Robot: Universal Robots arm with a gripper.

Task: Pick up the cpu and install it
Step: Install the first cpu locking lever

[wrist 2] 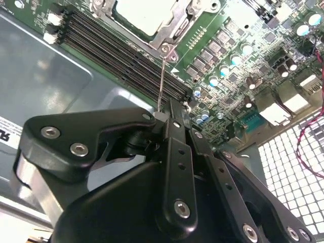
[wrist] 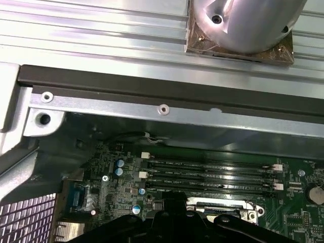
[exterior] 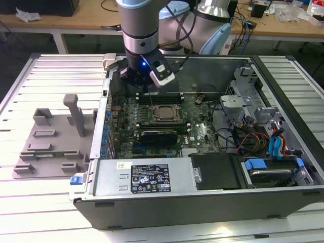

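Silver-grey square metal-topped cpu (wrist 2: 137, 14): flat, seated in steel-framed motherboard socket (wrist 2: 171, 36). Black two-finger gripper (wrist 2: 169, 109): fingers drawn together, hovering over black memory slots (wrist 2: 121, 55). Cpu lies just beyond slots, ahead of fingertips (thin wire lever (wrist 2: 162, 76) reaches tips; pinch uncertain).

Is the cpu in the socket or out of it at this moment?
In. The cpu lies flat, pale top up, within the metal socket frame on the motherboard.
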